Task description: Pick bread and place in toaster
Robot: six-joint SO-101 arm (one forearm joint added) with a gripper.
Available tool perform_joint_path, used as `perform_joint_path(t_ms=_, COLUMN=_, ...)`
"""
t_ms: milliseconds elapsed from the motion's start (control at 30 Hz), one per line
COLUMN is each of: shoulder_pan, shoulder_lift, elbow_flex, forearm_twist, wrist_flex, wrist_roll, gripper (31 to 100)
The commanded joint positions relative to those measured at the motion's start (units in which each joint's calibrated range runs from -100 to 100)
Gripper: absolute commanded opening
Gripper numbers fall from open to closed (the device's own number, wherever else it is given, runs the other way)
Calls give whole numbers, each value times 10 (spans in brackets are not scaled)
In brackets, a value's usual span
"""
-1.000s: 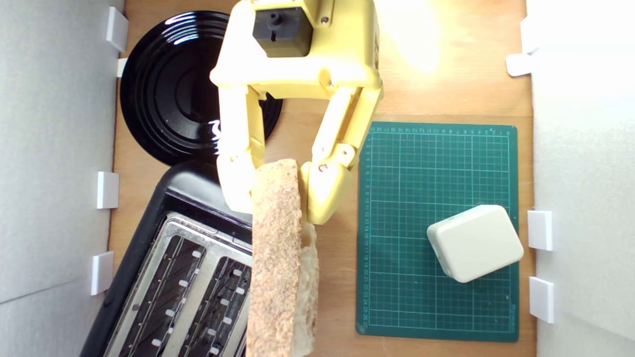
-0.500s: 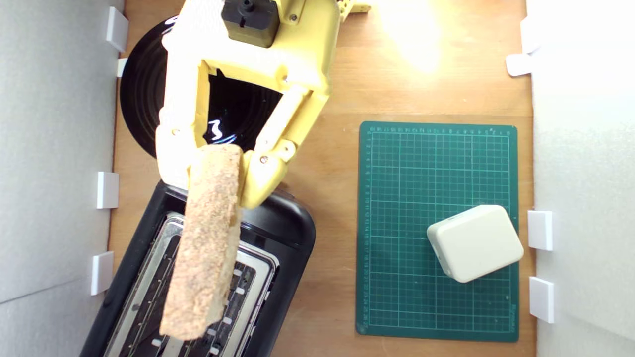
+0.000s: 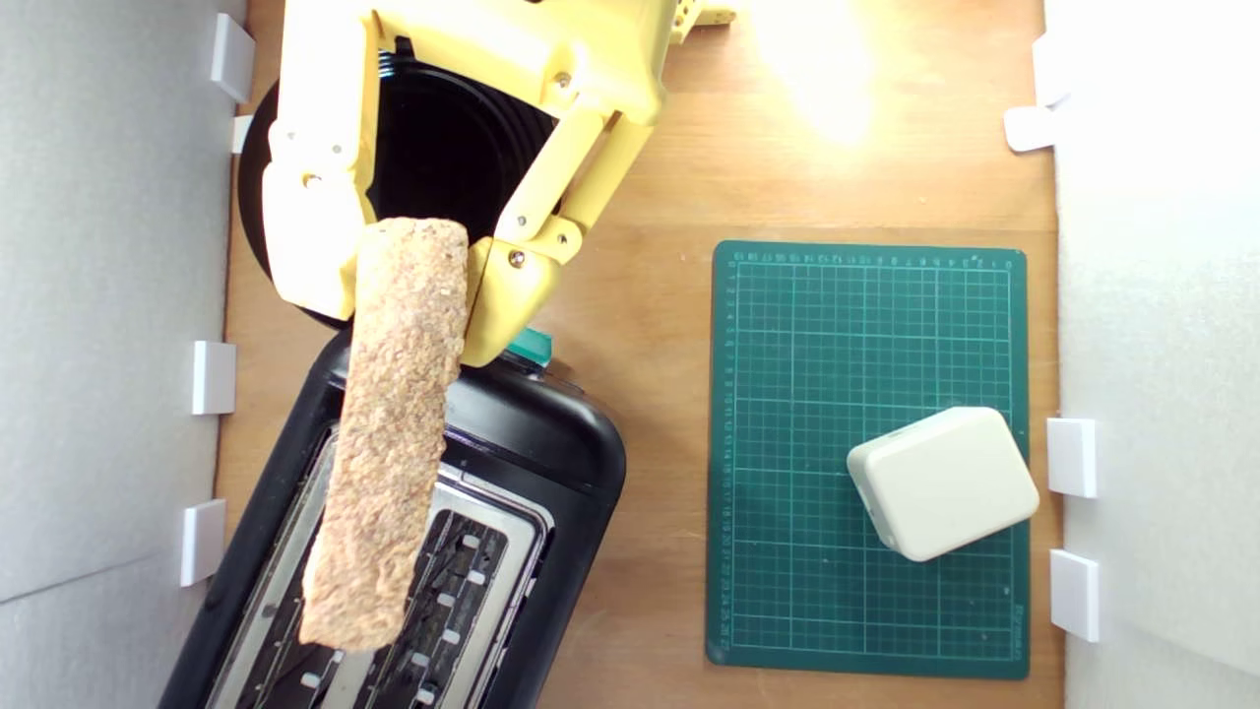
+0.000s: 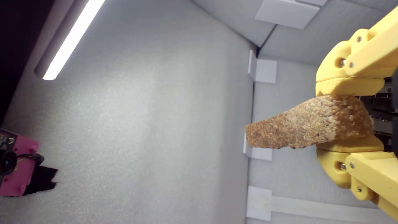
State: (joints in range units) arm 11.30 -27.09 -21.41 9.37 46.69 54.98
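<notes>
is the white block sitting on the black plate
No, in the exterior view the white block rests on the green mat, well apart from the black plate.

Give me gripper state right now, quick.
Gripper: closed on the bread, held crust-up over the toaster, not yet in a slot.

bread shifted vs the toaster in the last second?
Yes. The bread, held in the gripper, moved toward the exterior view's left, from the toaster's right edge to above its slots; the green mat stayed put.
</notes>
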Motion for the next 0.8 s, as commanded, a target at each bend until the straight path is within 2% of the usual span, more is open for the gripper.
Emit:
perform_joint_path(t_ms=0, shoulder_pan=26, shoulder_lift=-1, elbow_flex=-37, forearm_twist=6, wrist_flex=4, wrist_roll=16, gripper=574)
perform_joint_path(t_ms=200, shoulder_pan=45, shoulder_lift=16, elbow_flex=-45, forearm_twist=7, wrist_flex=70, wrist_roll=28, gripper=574)
perform_joint_path(t_ms=367, shoulder_pan=47, shoulder_lift=29, elbow_flex=-55, forearm_twist=7, wrist_flex=94, wrist_roll=15, gripper=574)
perform_joint_path(t_ms=600, shoulder_pan=57, shoulder_lift=32, elbow_flex=-55, forearm_twist=3, wrist_flex=205, wrist_roll=11, gripper=574)
perform_joint_path(t_ms=767, shoulder_pan=55, shoulder_lift=33, elbow_flex=-54, forearm_twist=6, wrist_flex=210, wrist_roll=-20, gripper=574)
